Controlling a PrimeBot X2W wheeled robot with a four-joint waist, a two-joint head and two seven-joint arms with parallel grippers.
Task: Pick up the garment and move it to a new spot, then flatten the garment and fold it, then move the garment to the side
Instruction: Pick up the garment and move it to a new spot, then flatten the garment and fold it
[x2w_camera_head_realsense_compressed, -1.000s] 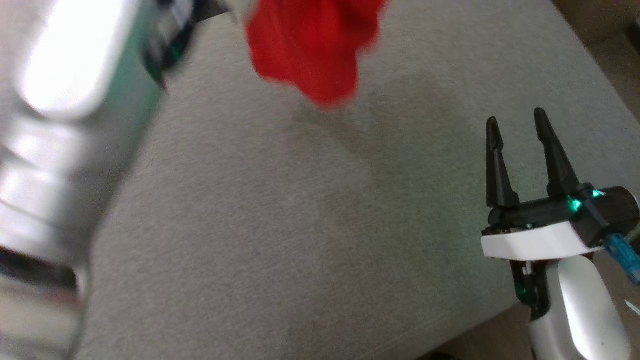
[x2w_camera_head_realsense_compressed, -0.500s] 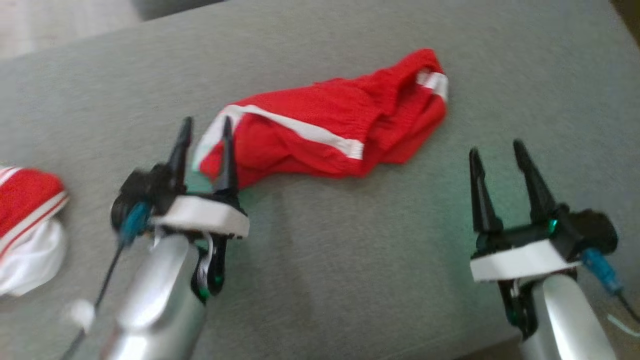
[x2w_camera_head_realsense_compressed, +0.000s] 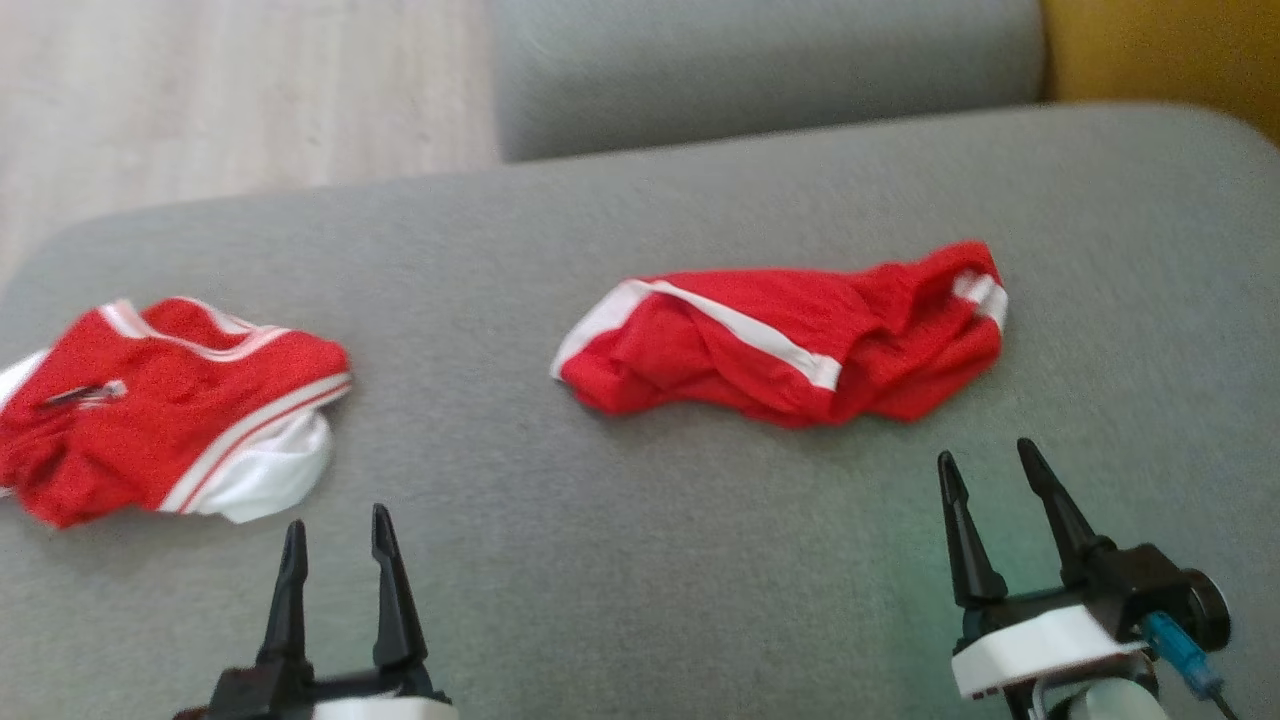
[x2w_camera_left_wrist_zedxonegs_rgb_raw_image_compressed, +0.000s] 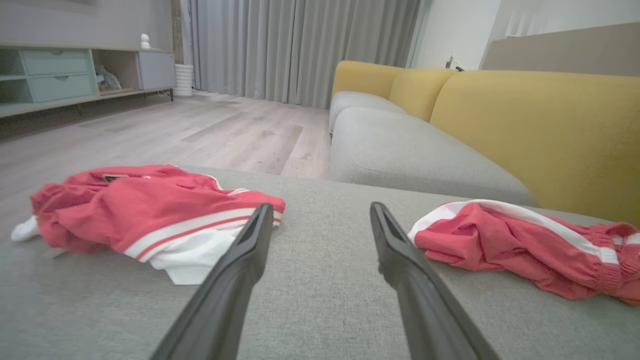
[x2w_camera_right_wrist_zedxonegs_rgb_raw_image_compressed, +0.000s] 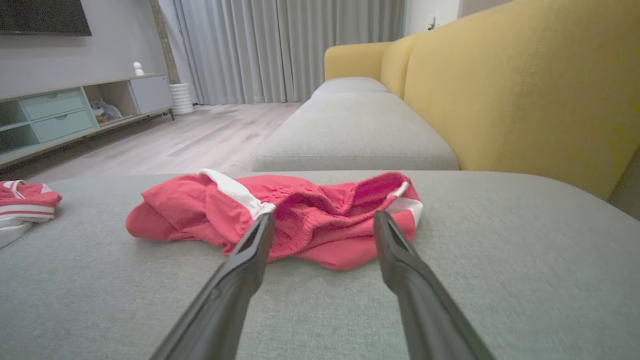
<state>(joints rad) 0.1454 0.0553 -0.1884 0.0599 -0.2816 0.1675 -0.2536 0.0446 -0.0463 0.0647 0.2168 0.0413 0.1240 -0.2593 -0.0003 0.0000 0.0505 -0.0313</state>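
The garment (x2w_camera_head_realsense_compressed: 780, 345) is a crumpled pair of red shorts with a white side stripe, lying loose on the grey sofa cushion (x2w_camera_head_realsense_compressed: 640, 560). In the left wrist view the garment (x2w_camera_left_wrist_zedxonegs_rgb_raw_image_compressed: 525, 240) lies to the right of the fingers; in the right wrist view the garment (x2w_camera_right_wrist_zedxonegs_rgb_raw_image_compressed: 300, 215) lies just beyond the fingertips. My left gripper (x2w_camera_head_realsense_compressed: 338, 518) is open at the lower left, well short of the shorts, with nothing between its fingers (x2w_camera_left_wrist_zedxonegs_rgb_raw_image_compressed: 321, 207). My right gripper (x2w_camera_head_realsense_compressed: 985, 452) is open at the lower right, slightly nearer than the shorts' right end (x2w_camera_right_wrist_zedxonegs_rgb_raw_image_compressed: 324, 216).
A second red and white garment (x2w_camera_head_realsense_compressed: 170, 400) lies bunched at the cushion's left end (x2w_camera_left_wrist_zedxonegs_rgb_raw_image_compressed: 145, 215). Another grey seat cushion (x2w_camera_head_realsense_compressed: 760, 70) lies beyond, with a yellow backrest (x2w_camera_left_wrist_zedxonegs_rgb_raw_image_compressed: 525, 130) on the right. Wooden floor (x2w_camera_head_realsense_compressed: 230, 90) lies past the left edge.
My left gripper opened and let the garment drop onto the cushion, then drew back to the lower left. The head camera tilted, shifting the whole view. The right gripper stayed open.
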